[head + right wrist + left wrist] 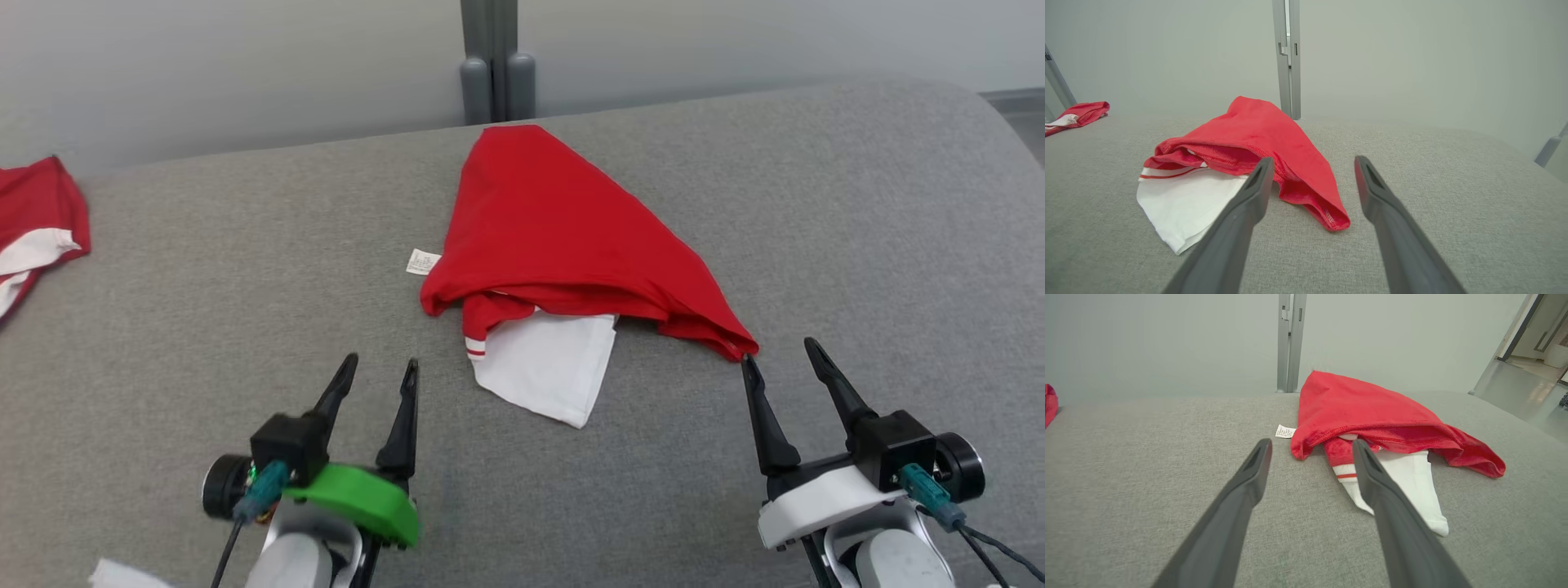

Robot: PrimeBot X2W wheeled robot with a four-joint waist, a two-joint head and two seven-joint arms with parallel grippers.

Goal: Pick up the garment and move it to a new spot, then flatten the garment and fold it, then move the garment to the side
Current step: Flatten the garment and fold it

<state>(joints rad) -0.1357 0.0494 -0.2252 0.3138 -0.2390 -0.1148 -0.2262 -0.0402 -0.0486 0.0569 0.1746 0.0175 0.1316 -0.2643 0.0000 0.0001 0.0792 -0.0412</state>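
Observation:
A red garment (555,229) with a white sleeve (547,367) poking out from under it lies crumpled on the grey padded surface (204,286), its far tip at the back edge. A small white label (422,261) sticks out on its left. My left gripper (382,371) is open, near the front, left of the white sleeve (1412,482). My right gripper (780,351) is open too, its left fingertip just short of the garment's red right corner (1331,216). Nothing is between either pair of fingers. Both wrist views look at the garment (1372,412) (1257,130) from close by.
A second red and white garment (37,220) lies at the surface's far left edge. A grey post (494,61) stands behind the back edge against a pale wall. A doorway and floor (1527,375) lie off to the right. A white scrap (122,574) sits at the bottom left.

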